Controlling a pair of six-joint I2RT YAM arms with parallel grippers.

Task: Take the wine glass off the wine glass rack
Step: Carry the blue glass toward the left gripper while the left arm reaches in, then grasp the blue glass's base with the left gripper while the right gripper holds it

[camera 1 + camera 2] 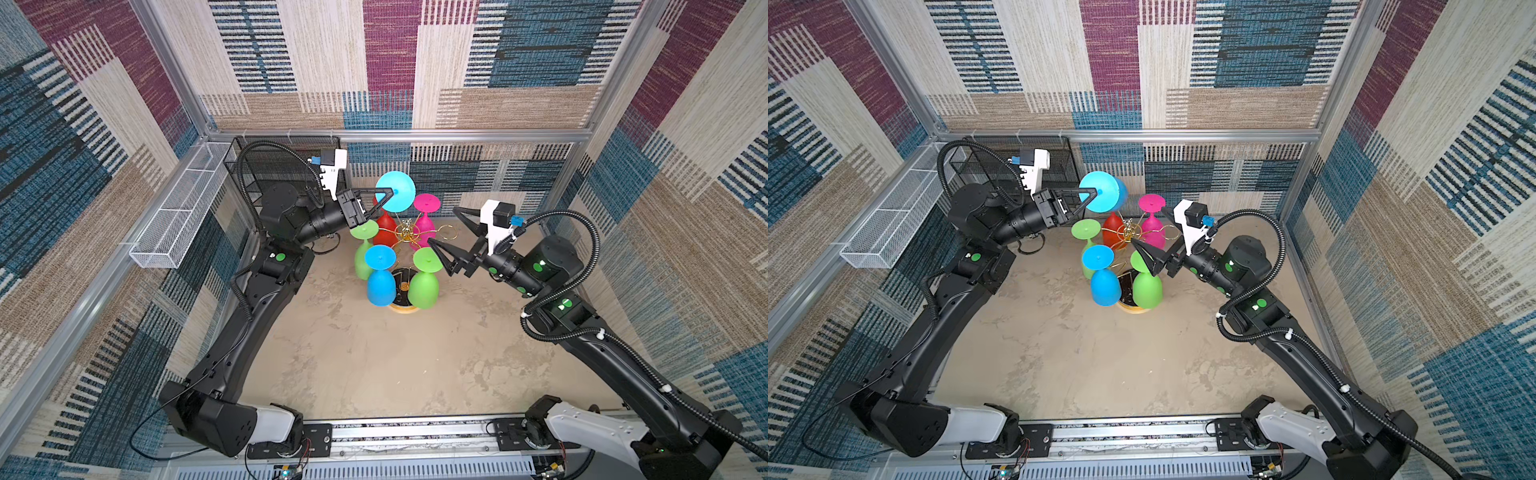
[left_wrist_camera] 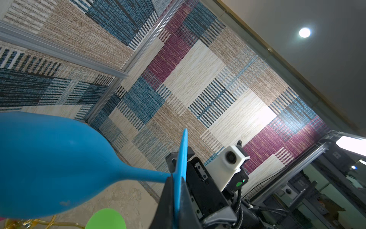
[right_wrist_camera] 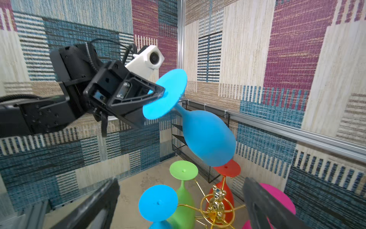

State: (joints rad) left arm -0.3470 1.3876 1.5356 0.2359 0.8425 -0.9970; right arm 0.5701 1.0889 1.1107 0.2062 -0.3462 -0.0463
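Jaws of the left tool (image 3: 160, 93) are clamped on the foot of the blue wine glass (image 3: 208, 138), which hangs tilted in the air above the wine glass rack (image 1: 406, 230), off its arms. The right tool (image 1: 442, 224) stands wide apart beside the rack, gripping nothing. The rack sits on the counter (image 1: 374, 365).

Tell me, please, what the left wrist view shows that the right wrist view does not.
Only the left wrist view shows a ceiling light and the right arm's wrist camera. Only the right wrist view shows the left arm's wrist camera, the red glass, a second blue glass and the black mesh shelf. Both show the left hand shut on the lifted blue wine glass, a green glass and the gold rack.
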